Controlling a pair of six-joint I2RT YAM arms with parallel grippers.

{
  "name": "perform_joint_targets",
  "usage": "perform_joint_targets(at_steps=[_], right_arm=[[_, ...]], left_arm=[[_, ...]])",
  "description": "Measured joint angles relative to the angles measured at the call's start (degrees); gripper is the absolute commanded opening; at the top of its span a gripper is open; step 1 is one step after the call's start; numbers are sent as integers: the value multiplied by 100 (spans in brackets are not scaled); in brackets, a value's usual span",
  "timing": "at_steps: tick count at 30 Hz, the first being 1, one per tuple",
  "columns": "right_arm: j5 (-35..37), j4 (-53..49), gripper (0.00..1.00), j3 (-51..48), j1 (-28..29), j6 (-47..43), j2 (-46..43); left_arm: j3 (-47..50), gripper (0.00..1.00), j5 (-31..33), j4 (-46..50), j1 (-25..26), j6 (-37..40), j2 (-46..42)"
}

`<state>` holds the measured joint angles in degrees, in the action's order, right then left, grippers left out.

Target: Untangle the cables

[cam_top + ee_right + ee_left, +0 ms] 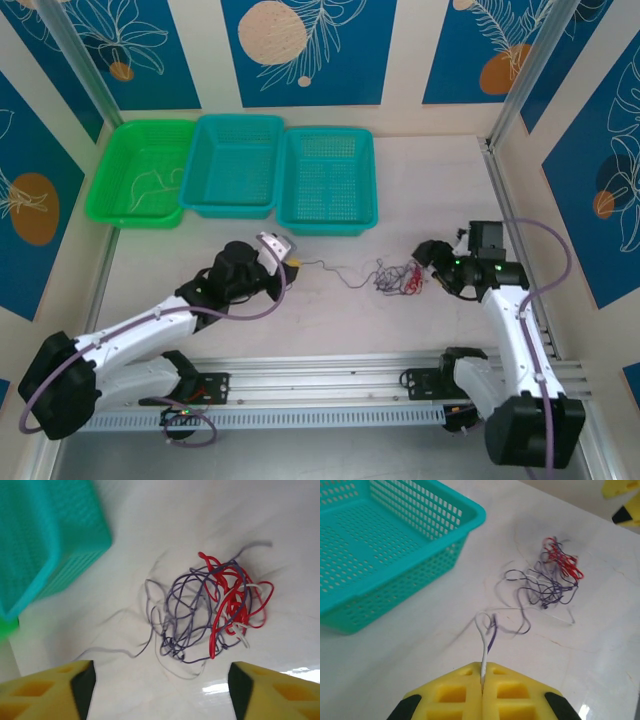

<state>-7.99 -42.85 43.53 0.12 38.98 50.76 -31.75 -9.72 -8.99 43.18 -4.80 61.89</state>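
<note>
The cables (395, 277) lie as a small tangle on the white table between the two arms: a red wire (225, 595), a dark purplish-grey wire (185, 605) and a whitish wire (484, 650). My left gripper (482, 672) is shut on the whitish wire's end, which runs from the pads out to the knot (552, 580). In the top view the left gripper (290, 255) sits left of the knot, with a thin strand stretched between them. My right gripper (432, 268) is just right of the knot. Its fingers stand wide open (160, 680), with nothing between them and the tangle just ahead.
Three baskets stand in a row at the back: a green one (140, 175) with a thin pale strand inside, and two teal ones (235, 165) (325, 180). The nearest teal basket (395, 555) is close to the left gripper. A metal rail (320, 375) runs along the near edge.
</note>
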Motion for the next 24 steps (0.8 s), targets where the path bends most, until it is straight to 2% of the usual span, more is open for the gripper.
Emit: perform_joint_targets(at_steps=[4,9,11,15,16,20,22,24], right_arm=[[428,247,84,446,1589,-192,-142],[697,1375,83,501,3541,-568,323],[745,1928,81,503,3976,-623,876],[879,2774,81,498,4275,-605,1954],[946,3003,77,457,4317,-605,2144],[1392,3587,34,240,4343,-632,2415],[1663,3657,16,160,4306,-549,2527],[1886,3661,11,48,4221,-413,2570]], left_arm=[[-46,0,-262,-48,0,-52,111],[-87,0,-612,-214,0,-76,109],[-87,0,-717,-275,0,-116,107],[-87,0,-833,-391,0,-243,26],[-87,0,-817,-385,0,-271,-24],[-39,0,-896,-413,-42,-420,-181],[-39,0,-901,-455,-42,-490,-299],[-39,0,-861,-503,-42,-568,-420]])
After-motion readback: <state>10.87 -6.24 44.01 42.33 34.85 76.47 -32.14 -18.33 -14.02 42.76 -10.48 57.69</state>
